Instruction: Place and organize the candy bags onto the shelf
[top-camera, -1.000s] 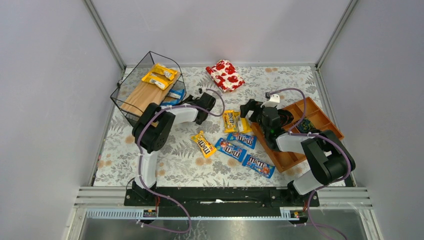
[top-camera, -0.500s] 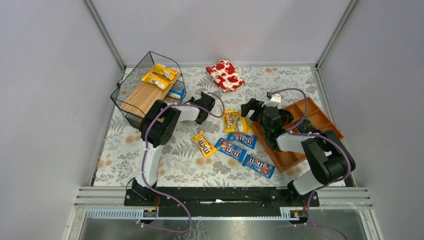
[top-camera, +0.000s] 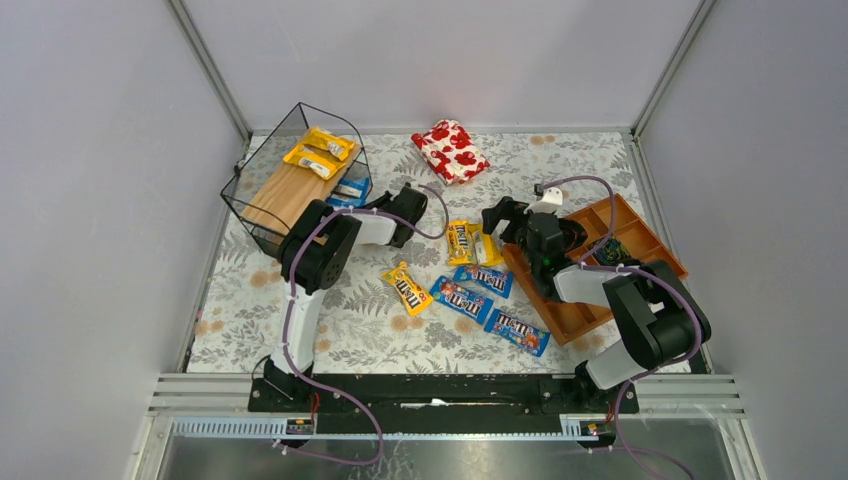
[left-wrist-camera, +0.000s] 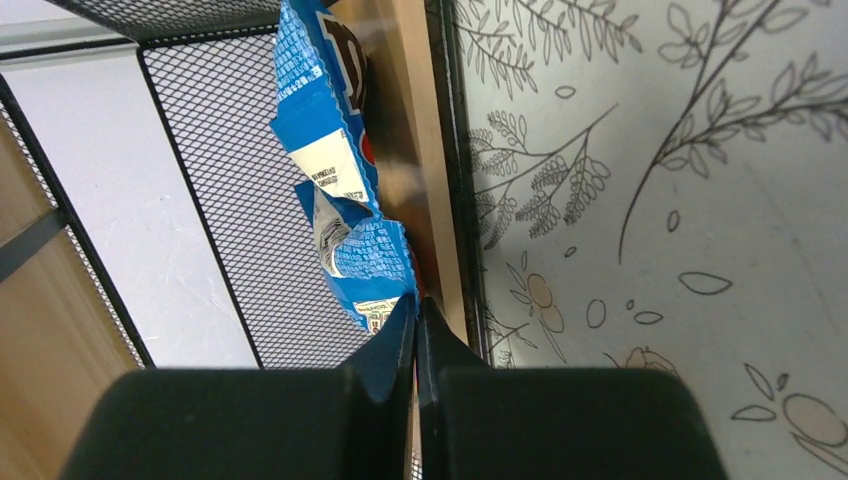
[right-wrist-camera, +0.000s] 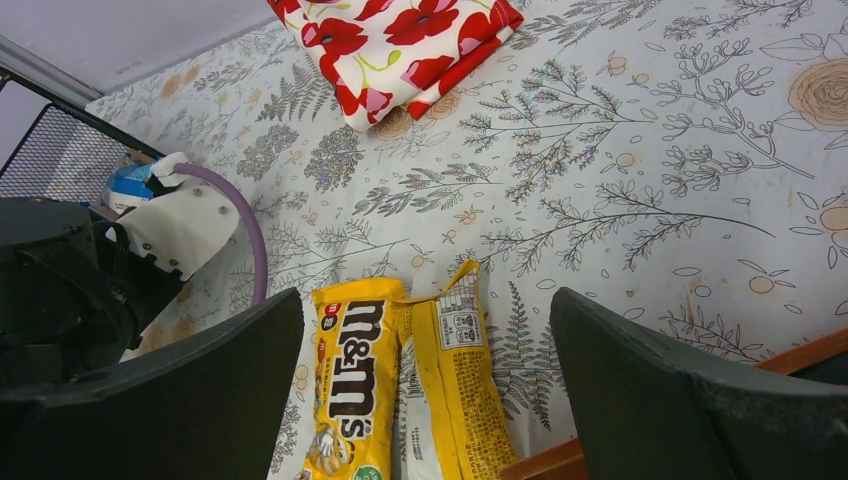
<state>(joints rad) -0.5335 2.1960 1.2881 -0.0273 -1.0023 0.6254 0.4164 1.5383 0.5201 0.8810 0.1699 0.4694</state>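
The shelf (top-camera: 283, 192) stands in the far-left corner of the tabletop (top-camera: 340, 335), its wire frame close to the left wall. Two yellow bags (top-camera: 320, 152) lie at the far end of its upper board. On the lower board two blue bags sit crumpled along the board's front edge, between the mesh back and the wire rail. The left end effector (left-wrist-camera: 416, 308) is closed, its tips touching one bag's near corner; I cannot tell whether the corner is pinched.

Mid-tabletop, a yellow pair (right-wrist-camera: 350, 390) lies side by side with long edges touching, just beside the left rim of the orange-brown tray (top-camera: 640, 228). The right end effector (right-wrist-camera: 428, 305) hangs over the pair's far ends with fingers spread wide, gripping nothing.

Nearer the arm bases lie a single yellow bag (top-camera: 407, 288) and the loose blue bags (top-camera: 461, 299), three in a slanted row running toward the tray's near corner. The floral pouch (top-camera: 451, 150) rests at the far edge, well apart from the shelf, with bare patterned cloth between them.
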